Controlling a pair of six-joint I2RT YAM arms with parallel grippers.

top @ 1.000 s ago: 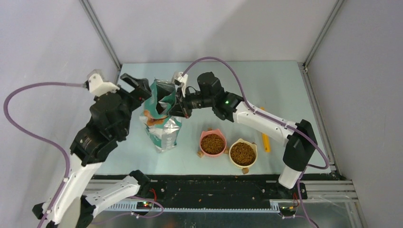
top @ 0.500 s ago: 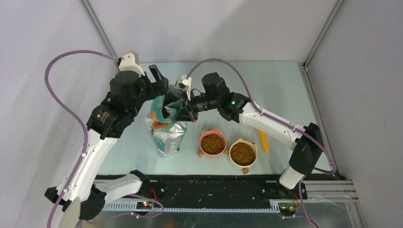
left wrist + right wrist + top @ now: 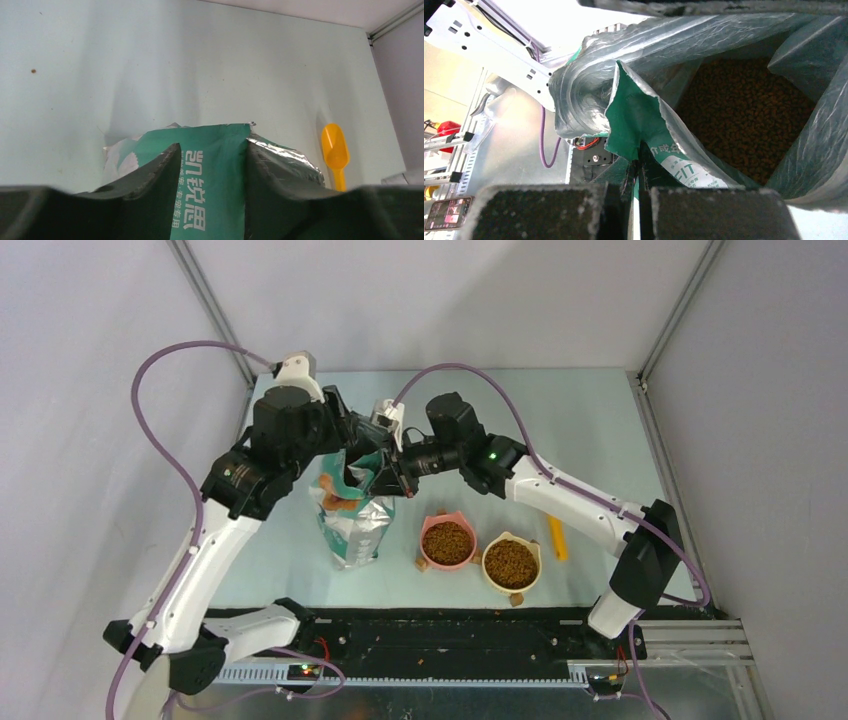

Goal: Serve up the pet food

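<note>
The foil bag point(image 3: 350, 525) stands upright just left of the pink bowl point(image 3: 424, 540) and yellow bowl point(image 3: 486, 565). Its mouth faces up, with pet food point(image 3: 744, 115) lying deep inside it and more filling both bowls. The right gripper point(image 3: 634, 175) is clenched on the right-hand rim flap, jaws pressed together on the foil. The left gripper point(image 3: 212, 155) sits over the opposite rim with its jaws apart and the bag's green panel standing between them, not yet pinched, so that edge seems placed for the left arm simply to close on.
</note>
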